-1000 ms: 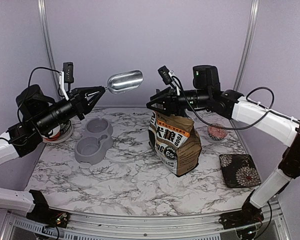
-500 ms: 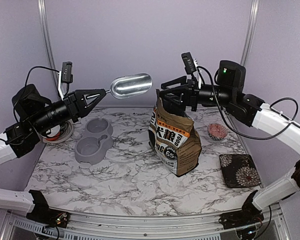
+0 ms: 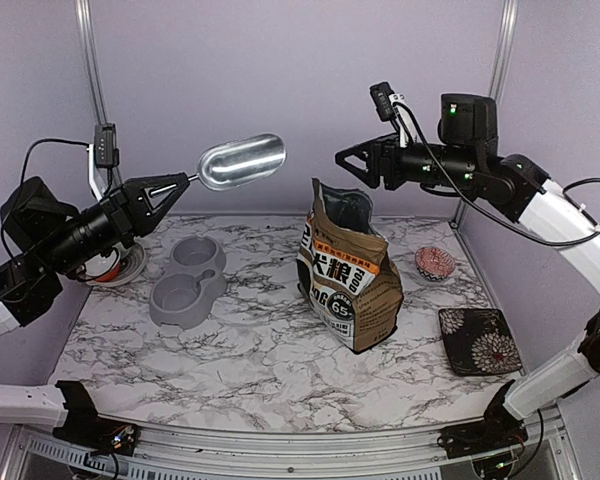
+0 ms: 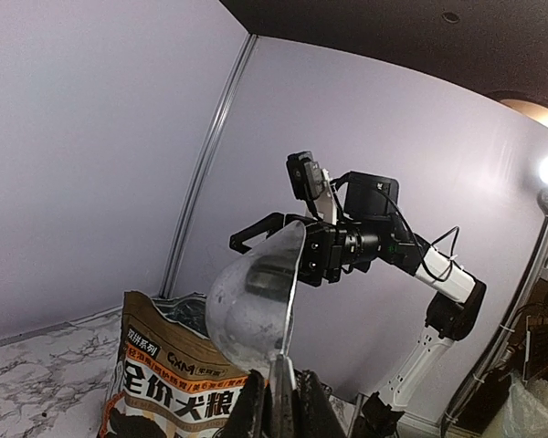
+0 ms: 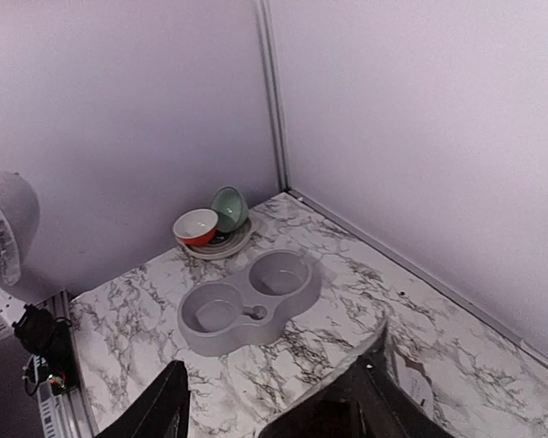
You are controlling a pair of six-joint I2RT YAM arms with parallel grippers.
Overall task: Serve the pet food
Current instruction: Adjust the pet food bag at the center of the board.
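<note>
My left gripper is shut on the handle of a shiny metal scoop and holds it high above the table's left side, left of the bag. In the left wrist view the scoop stands empty above my closed fingertips. The brown-and-white printed dog-food bag stands upright at the table's middle with its top open. My right gripper is open and empty, in the air just above the bag's mouth. The grey double pet bowl lies empty at the left and also shows in the right wrist view. No kibble is in view.
A stack of bowls on a plate stands at the far left. A red-patterned small bowl and a dark flowered square plate lie to the right of the bag. Purple walls close in the back and sides.
My right gripper has left the bag's top and risen up and to the right, jaws open. My left arm has drawn the scoop a little to the left.
</note>
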